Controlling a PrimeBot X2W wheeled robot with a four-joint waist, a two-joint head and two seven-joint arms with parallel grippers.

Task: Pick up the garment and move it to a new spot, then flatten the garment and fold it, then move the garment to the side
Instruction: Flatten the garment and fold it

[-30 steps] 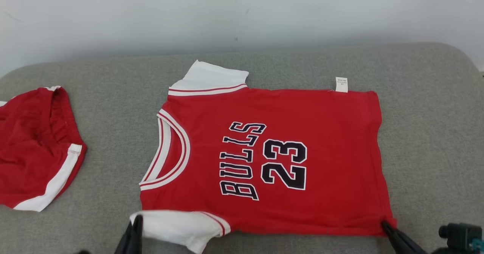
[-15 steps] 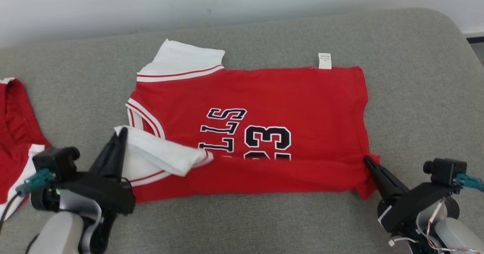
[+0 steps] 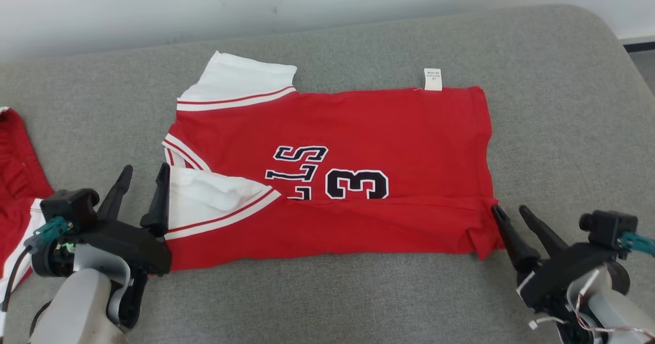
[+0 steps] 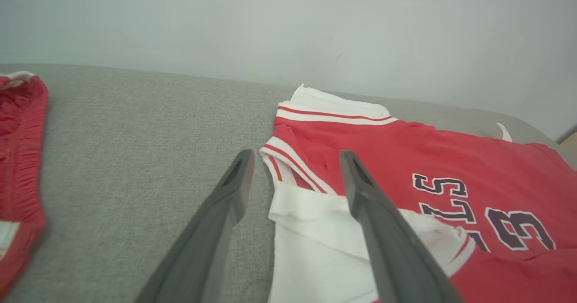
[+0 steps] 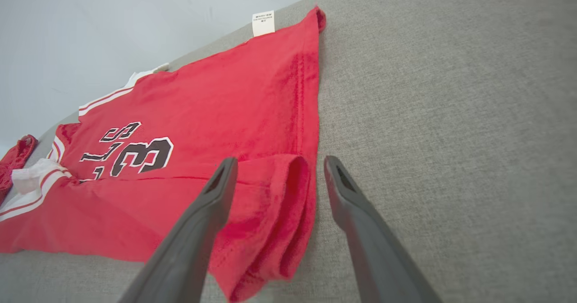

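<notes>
The garment is a red jersey with white sleeves and black lettering, lying on the grey cushion with its near edge folded over the lower lettering. My left gripper stands open at the folded white sleeve, and in the left wrist view the left gripper has its jaws apart over the sleeve corner. My right gripper is open at the jersey's near right corner; in the right wrist view the right gripper straddles the folded hem without pinching it.
Another red garment with white trim lies at the left edge, also in the left wrist view. The grey cushion has a rounded far right corner, and a pale wall rises behind it.
Both grippers have carried the jersey's near edge up over its front and let go, jaws now apart. The head camera has tilted, shifting the whole picture.
</notes>
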